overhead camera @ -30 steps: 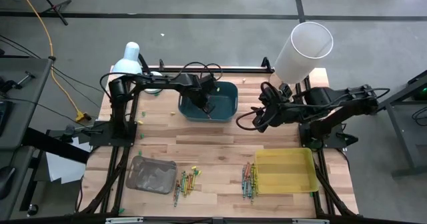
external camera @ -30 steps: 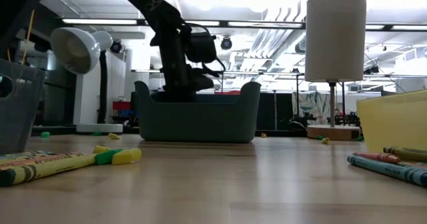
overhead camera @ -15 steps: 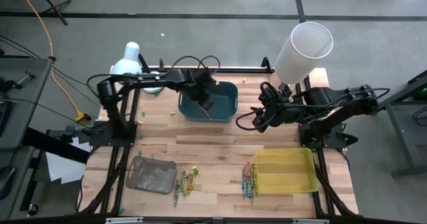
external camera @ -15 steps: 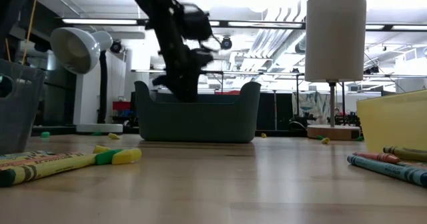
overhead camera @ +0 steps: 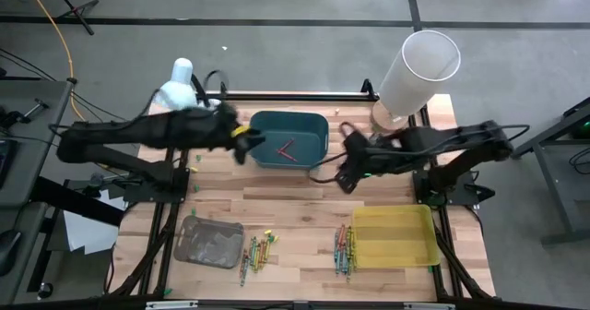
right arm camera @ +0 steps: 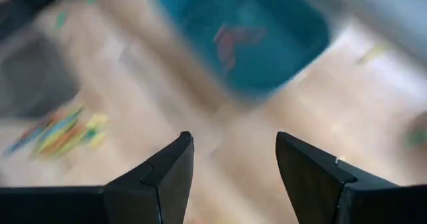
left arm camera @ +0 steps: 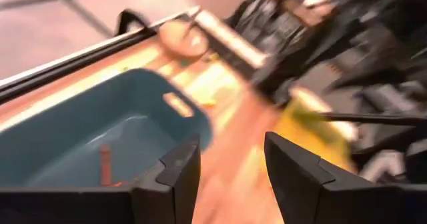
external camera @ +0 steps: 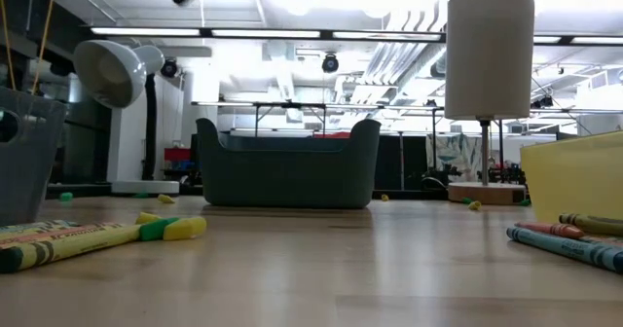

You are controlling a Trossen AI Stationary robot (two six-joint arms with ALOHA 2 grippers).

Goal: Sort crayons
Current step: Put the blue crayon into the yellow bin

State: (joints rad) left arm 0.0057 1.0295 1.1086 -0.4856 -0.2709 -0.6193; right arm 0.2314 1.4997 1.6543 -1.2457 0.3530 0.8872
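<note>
my left jaws (overhead camera: 241, 144) stood apart with nothing between them, hanging just outside the left wall of the teal bin (overhead camera: 312, 125), clear of its rim. my right jaws (overhead camera: 345, 170) were spread wide and empty too, above bare wood just off the bin's right front corner. inside the bin lay two red crayons (overhead camera: 287, 150), crossed in a v near the middle of its floor. the wooden surface (overhead camera: 295, 199) between the bin and the near edge was open plank. toward that near edge sat a grey tray (overhead camera: 210, 243) on the left with a loose cluster of crayons (overhead camera: 255, 251) just beside its right side, and a yellow tray (overhead camera: 395, 236) on the right with a row of crayons (overhead camera: 344, 250) along its left wall. a white desk lamp (overhead camera: 177, 84) stood at the far left corner, and a tall white lampshade (overhead camera: 419, 68) at the far right.
</note>
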